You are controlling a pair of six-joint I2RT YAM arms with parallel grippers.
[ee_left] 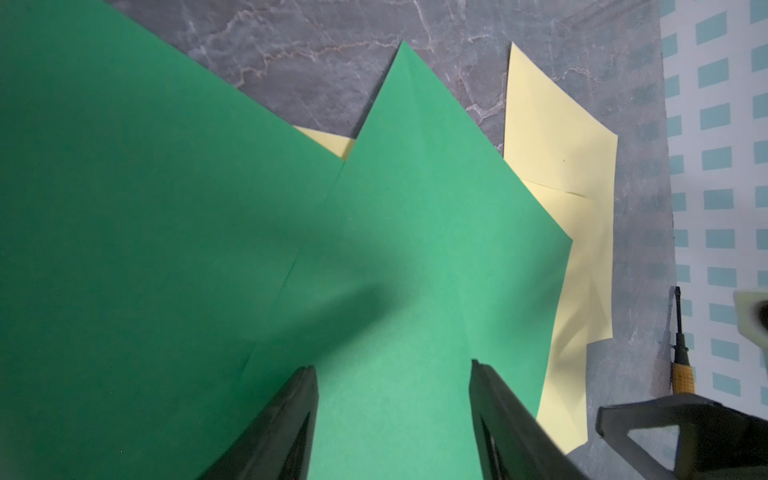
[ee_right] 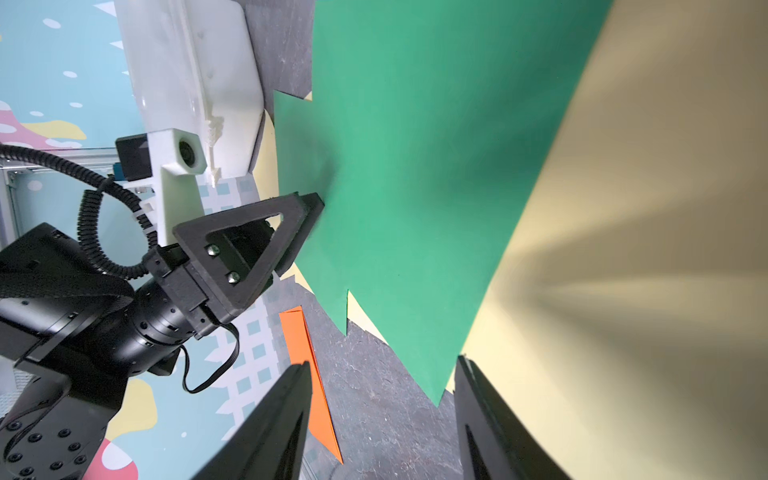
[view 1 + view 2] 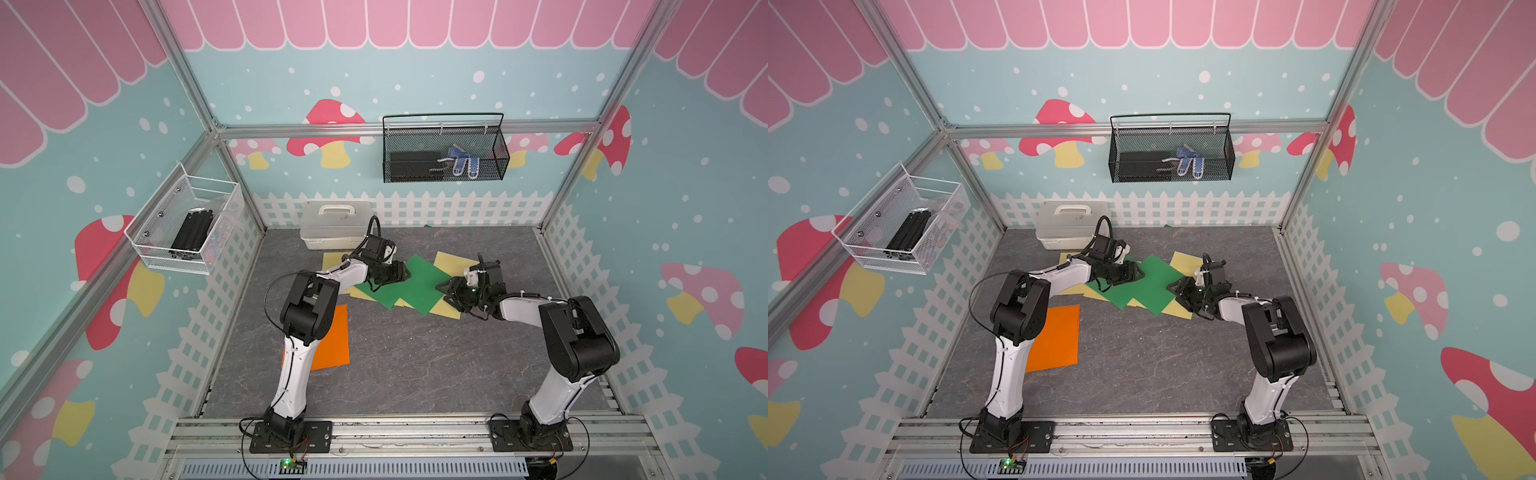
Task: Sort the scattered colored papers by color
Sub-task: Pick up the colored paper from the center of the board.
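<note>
Left wrist — flat green sheets (image 1: 166, 208), marbled tabletop (image 1: 316, 54)

Robot lab cell: aluminium frame (image 3: 540, 126), mushroom-print walls (image 3: 291, 62), two bolted-down arms (image 3: 291, 374).

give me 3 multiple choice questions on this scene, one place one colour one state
1. In the pile of green papers and yellow papers, which colour lies on top? A orange B green C yellow
2. The orange paper lies: A under the green papers B alone beside the left arm C on the yellow papers
3. The left pincer is: A shut on orange paper B shut on yellow paper C open over green paper
Answers: B, green covers the yellow edges; B, it touches no other sheet; C, its fingers stand apart.
</note>
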